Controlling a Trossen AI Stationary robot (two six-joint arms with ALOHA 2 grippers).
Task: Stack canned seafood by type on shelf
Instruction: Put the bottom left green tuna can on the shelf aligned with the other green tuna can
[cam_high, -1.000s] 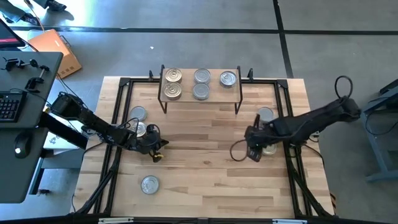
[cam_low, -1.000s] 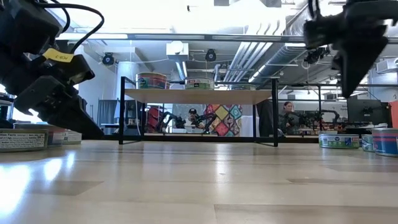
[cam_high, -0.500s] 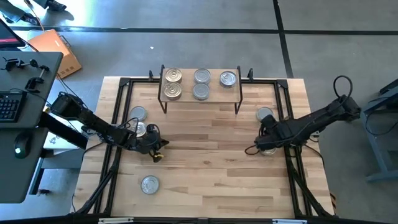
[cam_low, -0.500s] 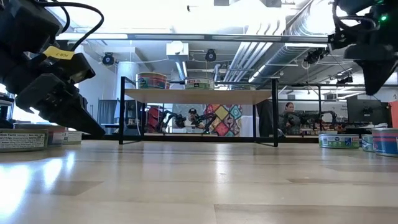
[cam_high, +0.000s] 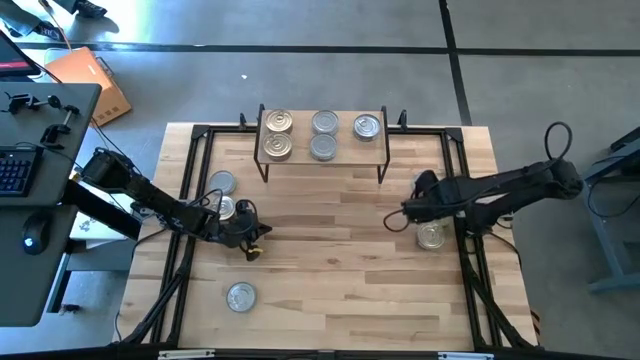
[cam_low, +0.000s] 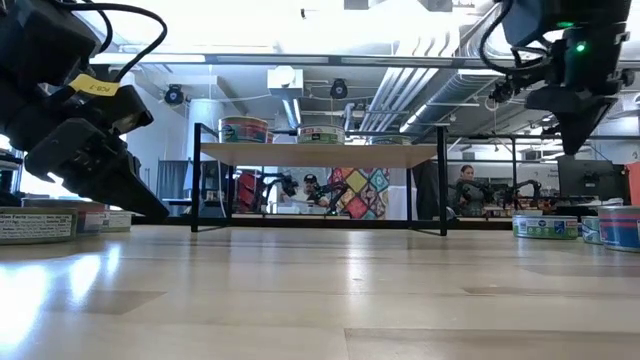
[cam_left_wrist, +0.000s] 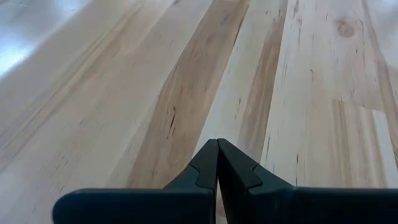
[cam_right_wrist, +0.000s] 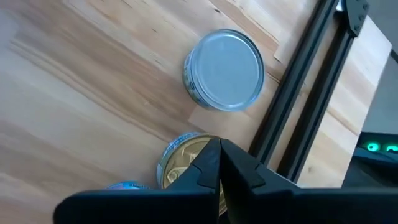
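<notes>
1. Nearest the front edge of the table (cam_high: 330, 300) we saw one silver-lidded tin (cam_high: 240, 297) sitting alone on the left side, well apart from everything else.
2. The left gripper (cam_high: 252, 243) sat low over the left-middle of the table, fingers pressed fully together and holding nothing; its wrist view showed only bare wood ahead of the closed tips (cam_left_wrist: 217, 163).
3. Just beside the left arm we saw two more tins, one (cam_high: 224, 208) partly under the arm and one (cam_high: 222, 183) a little farther back.
4. The right gripper (cam_high: 404, 212) hung above the right side of the table, fingers also closed together and empty.
5. Near it stood a gold-lidded tin (cam_high: 431, 236), just beside the black frame rail (cam_high: 462, 240). The right wrist view showed that gold lid (cam_right_wrist: 186, 163) right behind the closed tips and a silver-lidded tin (cam_right_wrist: 225, 70) beyond it, apart from it.
6. Farthest back, the shelf (cam_high: 323, 150) carried five tins: two gold-lidded (cam_high: 278, 122) on its left, two silver (cam_high: 324, 123) in the middle, one silver (cam_high: 368, 126) on the right.
7. We couldn't tell from above whether any were stacked.
</notes>
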